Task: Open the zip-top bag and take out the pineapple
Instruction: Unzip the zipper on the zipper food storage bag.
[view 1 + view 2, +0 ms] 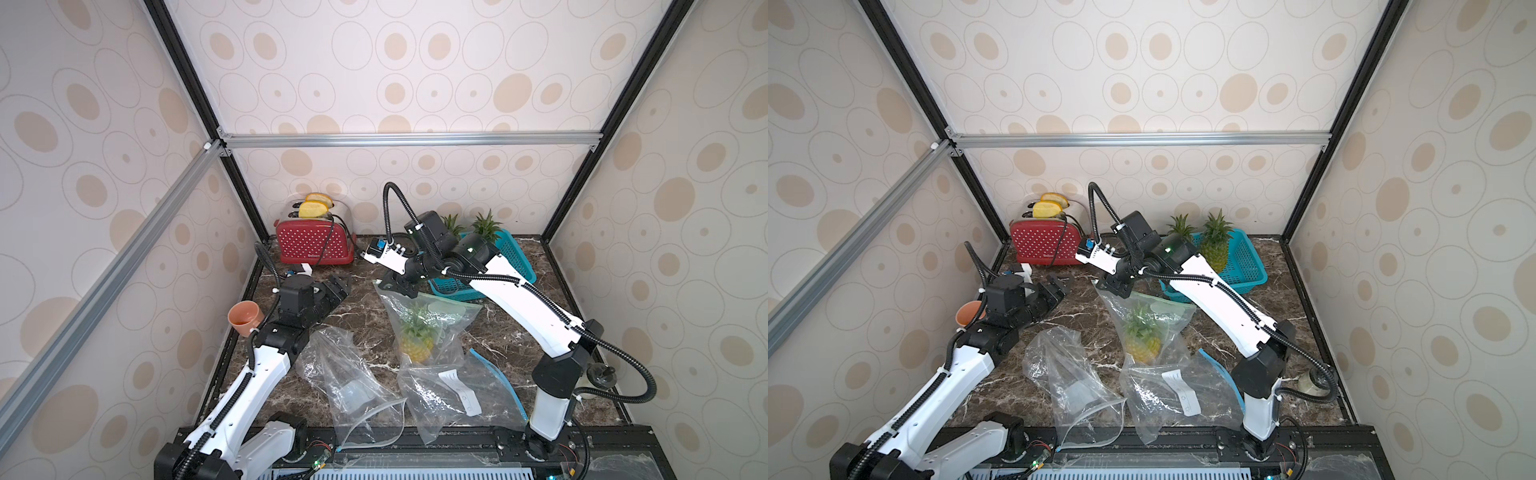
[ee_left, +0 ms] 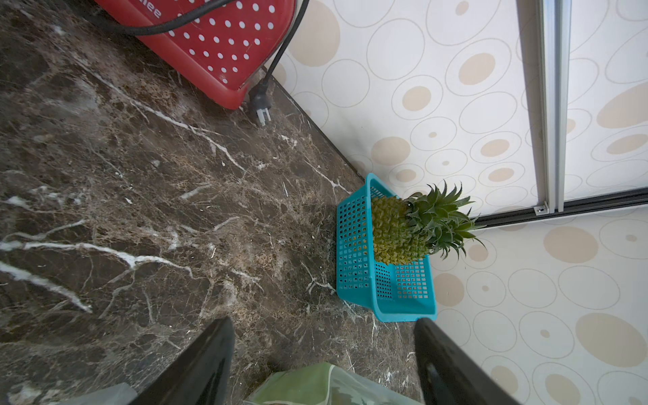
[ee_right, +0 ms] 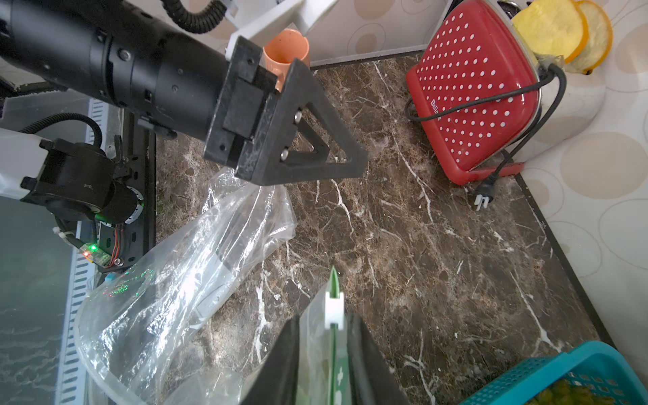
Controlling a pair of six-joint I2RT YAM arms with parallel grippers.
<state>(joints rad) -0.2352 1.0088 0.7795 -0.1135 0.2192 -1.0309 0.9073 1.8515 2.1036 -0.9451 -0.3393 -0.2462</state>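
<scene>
The zip-top bag (image 1: 436,316) (image 1: 1154,316) is clear with a green zip strip, and it hangs tilted above the marble table from its far top corner. My right gripper (image 1: 384,286) (image 1: 1106,286) is shut on that corner. In the right wrist view the right gripper (image 3: 324,317) pinches the strip just behind the white slider (image 3: 333,308). The pineapple (image 1: 417,347) (image 1: 1142,343) lies inside the bag, crown toward the zip. My left gripper (image 1: 343,284) (image 1: 1063,282) stands open and empty to the left of the held corner. The bag's green edge (image 2: 315,382) shows below the left gripper (image 2: 322,322).
A red toaster (image 1: 316,243) with its loose plug stands at the back left. A blue basket (image 1: 515,257) holding other pineapples sits at the back right, and an orange cup (image 1: 245,318) at the left edge. Two empty clear bags (image 1: 349,374) (image 1: 449,395) lie near the front.
</scene>
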